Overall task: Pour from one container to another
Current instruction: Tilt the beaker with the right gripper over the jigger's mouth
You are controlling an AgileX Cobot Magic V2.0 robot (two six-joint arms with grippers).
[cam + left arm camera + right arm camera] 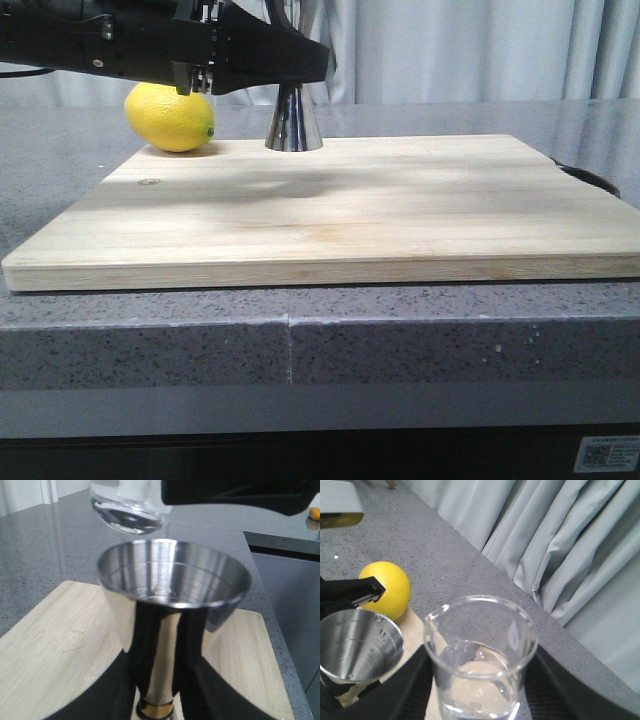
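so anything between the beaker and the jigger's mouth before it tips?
Nothing visible. The right gripper holds the beaker just beside and above the jigger, whose open cup is unobstructed. The left gripper grips the jigger low on its stem, below the rim. The lemon sits off to the side.

Kitchen: speckled stone counter [150,340], wooden cutting board [330,215], lemon [170,117].

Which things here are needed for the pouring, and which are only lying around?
Needed: glass beaker, held by the right fingers; steel jigger, held by the left fingers.
Lying around: lemon, wooden board.
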